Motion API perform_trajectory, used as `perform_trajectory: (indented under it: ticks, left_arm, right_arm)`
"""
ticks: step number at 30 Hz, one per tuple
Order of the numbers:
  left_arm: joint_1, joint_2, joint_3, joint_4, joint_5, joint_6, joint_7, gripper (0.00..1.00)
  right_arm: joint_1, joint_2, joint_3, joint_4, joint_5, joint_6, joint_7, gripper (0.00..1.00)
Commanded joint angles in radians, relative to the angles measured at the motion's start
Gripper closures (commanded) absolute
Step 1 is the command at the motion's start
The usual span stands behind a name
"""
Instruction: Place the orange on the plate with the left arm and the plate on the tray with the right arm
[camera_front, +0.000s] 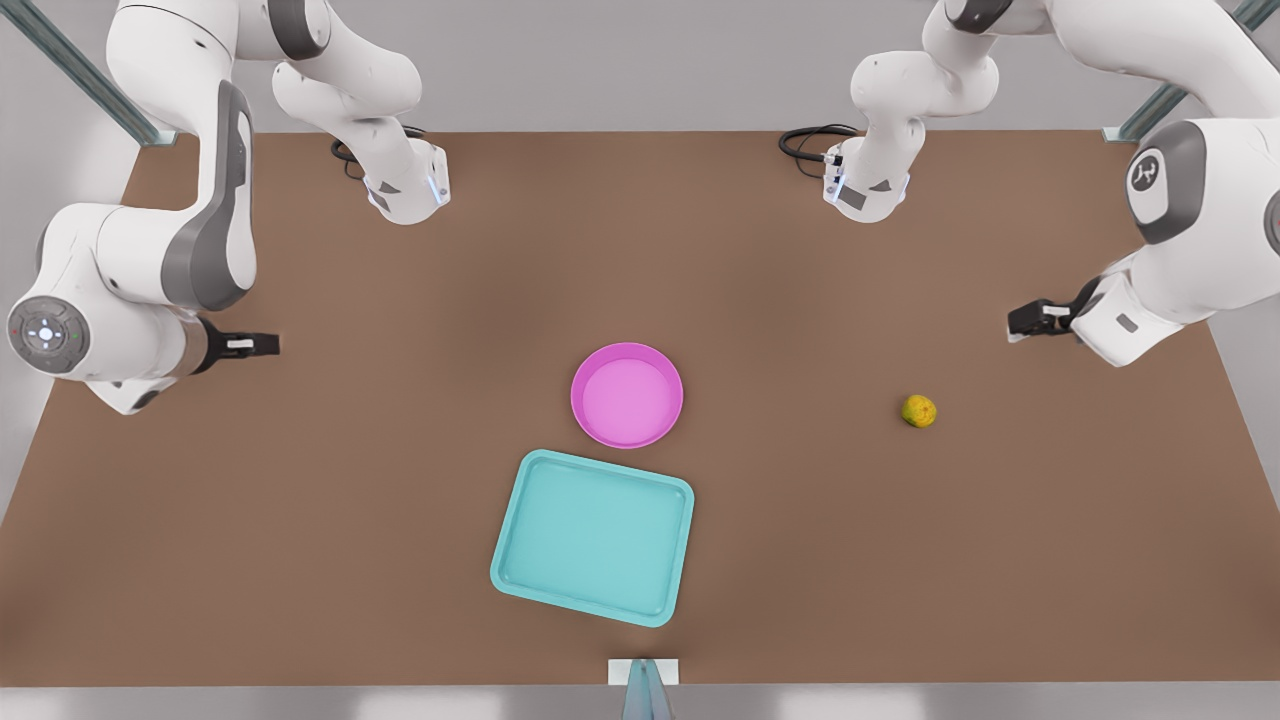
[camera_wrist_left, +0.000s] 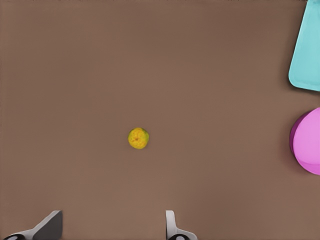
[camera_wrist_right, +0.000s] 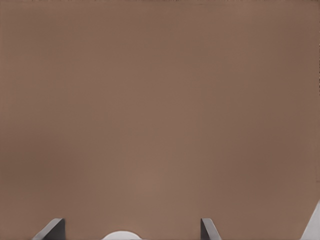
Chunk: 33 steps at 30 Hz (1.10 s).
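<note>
I am seeing the round magenta-pink shallow plate (camera_front: 627, 394) lying mid-table just behind the turquoise rectangular tray (camera_front: 594, 537), with the tiny yellow-orange fruit (camera_front: 918, 411) sitting well apart toward the front view's right on the brown tabletop (camera_front: 300, 480).

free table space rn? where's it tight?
Bare table between the right gripper and the plate; also between plate and orange, which lies below the left gripper. Tight: the plate nearly meets the tray. Both grippers open, empty.
</note>
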<state>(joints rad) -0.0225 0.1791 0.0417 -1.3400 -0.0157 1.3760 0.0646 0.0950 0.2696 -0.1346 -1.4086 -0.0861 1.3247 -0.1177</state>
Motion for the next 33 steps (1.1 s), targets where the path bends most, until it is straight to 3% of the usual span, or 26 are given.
perform_trajectory:
  ticks: [1,3,5,8,13,33]
  left_arm:
    - [0.0,-0.003,0.0,-0.001,0.002,0.041,-0.017,0.0]
    - [0.0,0.006,0.007,-0.056,0.003,0.058,-0.029,0.0]
    - [0.012,0.071,0.046,-0.33,0.008,0.391,-0.032,0.0]
    - [0.012,0.138,0.047,-0.567,0.006,0.767,-0.005,0.0]
    - [0.01,0.2,0.047,-0.691,-0.003,0.974,0.021,0.0]
    - [-0.02,0.336,0.047,-0.708,-0.003,0.957,0.015,0.0]
  right_arm:
    - [-0.001,0.0,0.0,-0.001,0.0,0.045,-0.063,0.0]
    - [-0.001,0.0,0.0,-0.001,0.0,0.045,-0.063,0.0]
    - [-0.001,0.0,0.0,-0.001,0.0,0.045,-0.063,0.0]
    - [-0.001,0.007,0.0,-0.001,0.003,0.045,-0.062,0.0]
    - [-0.014,0.008,0.0,-0.007,0.014,0.042,-0.062,0.0]
    - [-0.018,0.008,0.0,-0.007,0.014,0.04,-0.062,0.0]
